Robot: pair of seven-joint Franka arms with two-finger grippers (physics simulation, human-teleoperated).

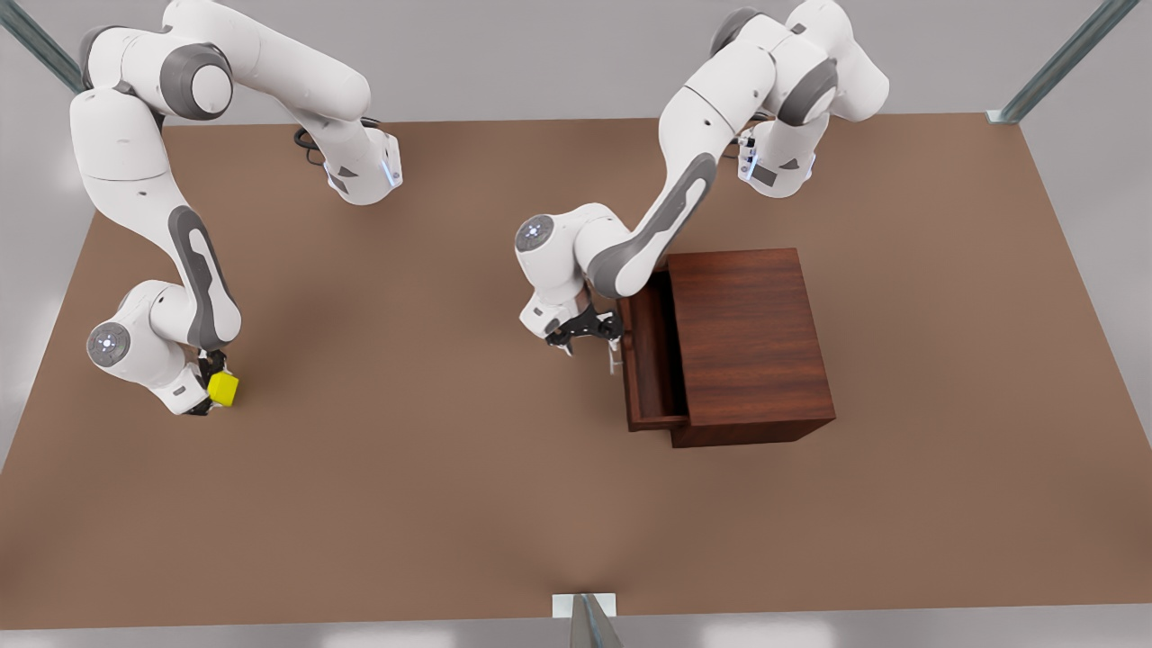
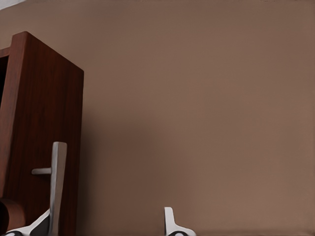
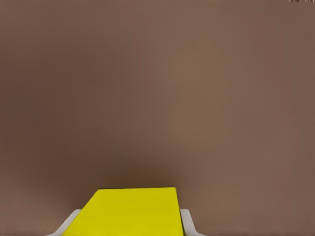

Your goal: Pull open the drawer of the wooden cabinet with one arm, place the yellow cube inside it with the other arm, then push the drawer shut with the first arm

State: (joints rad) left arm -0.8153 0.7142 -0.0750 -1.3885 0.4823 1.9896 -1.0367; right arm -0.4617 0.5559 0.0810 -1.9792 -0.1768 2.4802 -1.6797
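Note:
The wooden cabinet [image 1: 751,337] stands at the front view's right, with its drawer [image 1: 650,360] pulled out toward the middle of the table. My left gripper [image 1: 594,337] is open at the drawer's front panel [image 2: 44,113]. The silver bar handle [image 2: 57,177] lies just inside one of its fingers [image 2: 42,223]; the other finger [image 2: 170,221] is far from it. At the front view's left, my right gripper [image 1: 212,389] is shut on the yellow cube [image 1: 223,389], low over the table. In the right wrist view the cube [image 3: 130,211] sits between both fingers.
The brown table [image 1: 432,450] stretches wide between the two arms and in front of them. Metal frame struts [image 1: 1062,58] stand at the back corners and a bracket [image 1: 585,616] at the front edge.

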